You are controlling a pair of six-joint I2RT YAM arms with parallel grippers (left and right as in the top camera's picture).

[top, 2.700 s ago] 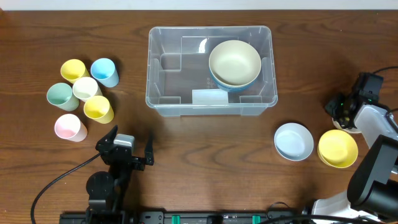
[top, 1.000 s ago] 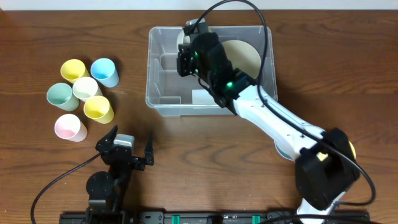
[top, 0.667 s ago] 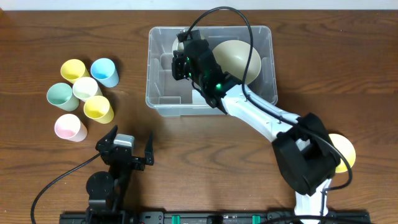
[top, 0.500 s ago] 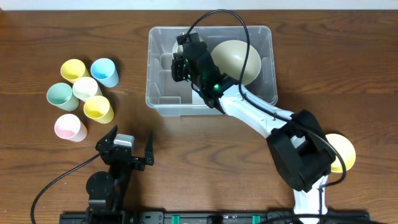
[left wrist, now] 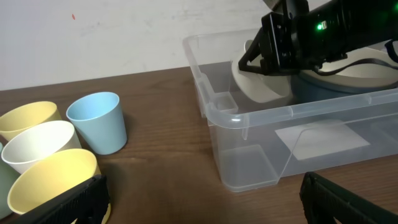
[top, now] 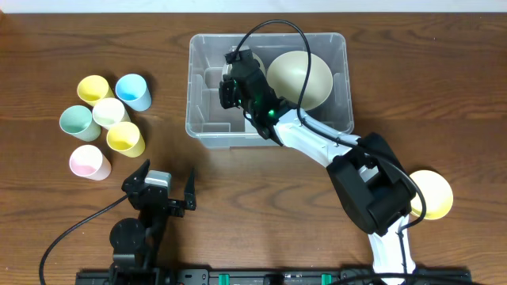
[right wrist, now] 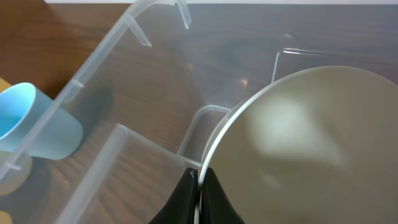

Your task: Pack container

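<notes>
1. The right gripper (right wrist: 199,181) is down inside the container (top: 207,127), its two fingers pinched shut on the rim of a pale bowl (right wrist: 298,143).
2. The container sits at the far middle of the table (top: 79,32), with its long side running left to right.
3. The left wrist view shows the held bowl tilted and hanging off the fingers over the container's left half. I cannot tell whether it touches the floor.
4. The bowl lies to the right of the fingers, with only its left edge gripped. Just beyond it, the stack of bowls (top: 301,77) fills the container's right half.
5. My guess is that the next move turns on that gap. The bowl either goes straight down into the bare left half or shifts right to nest on the stack, and it needs levelling first either way.
6. The left gripper (top: 164,184) rests at the near edge of the table with its fingers spread and nothing between them. It is well apart from the container, though nearer than the right arm to the cups (top: 103,115) at the left.
</notes>
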